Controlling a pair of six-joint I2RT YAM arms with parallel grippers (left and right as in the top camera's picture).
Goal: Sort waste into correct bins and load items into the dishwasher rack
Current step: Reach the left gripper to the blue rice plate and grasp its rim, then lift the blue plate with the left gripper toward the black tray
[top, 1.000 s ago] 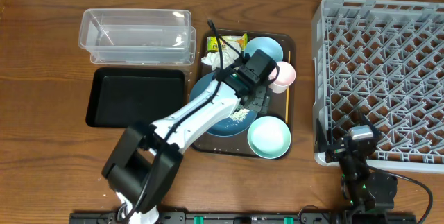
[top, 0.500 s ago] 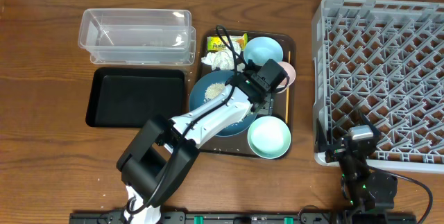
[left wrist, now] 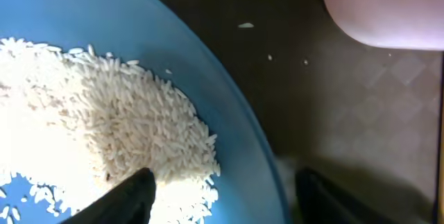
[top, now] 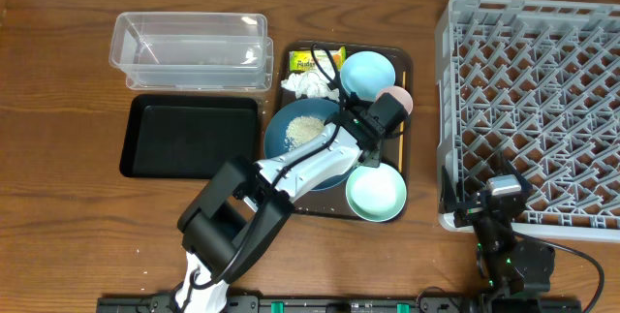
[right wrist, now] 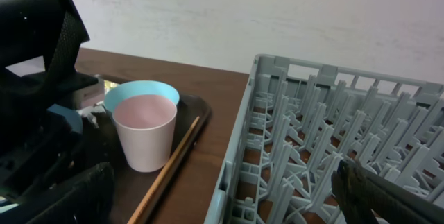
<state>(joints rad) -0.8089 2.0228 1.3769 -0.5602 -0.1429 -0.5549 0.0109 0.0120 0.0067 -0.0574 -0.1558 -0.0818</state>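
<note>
A dark blue plate (top: 289,153) with a heap of rice (top: 305,129) lies on the brown tray. My left gripper (top: 366,131) hangs over the plate's right rim. In the left wrist view the left gripper (left wrist: 229,193) is open, one finger in the rice (left wrist: 104,127), the other outside the rim. A tissue (top: 310,83) and a wrapper (top: 312,61) lie behind the plate. The pink cup (top: 403,101), orange stick (top: 401,146) and two pale bowls (top: 368,71) (top: 376,193) are alongside. My right gripper (right wrist: 222,203) stands open at the rack (top: 533,109) corner.
The clear tub (top: 189,51) and the black tray (top: 189,137) sit at the left, the tub behind the tray. The brown serving tray (top: 300,203) holds all the dishes. From the right wrist, the cup (right wrist: 144,130) and stick (right wrist: 166,168) stand left of the rack wall (right wrist: 239,154).
My left gripper has slid right from over the plate's middle to its right rim, uncovering the rice, and its jaws have narrowed. The right arm is still.
</note>
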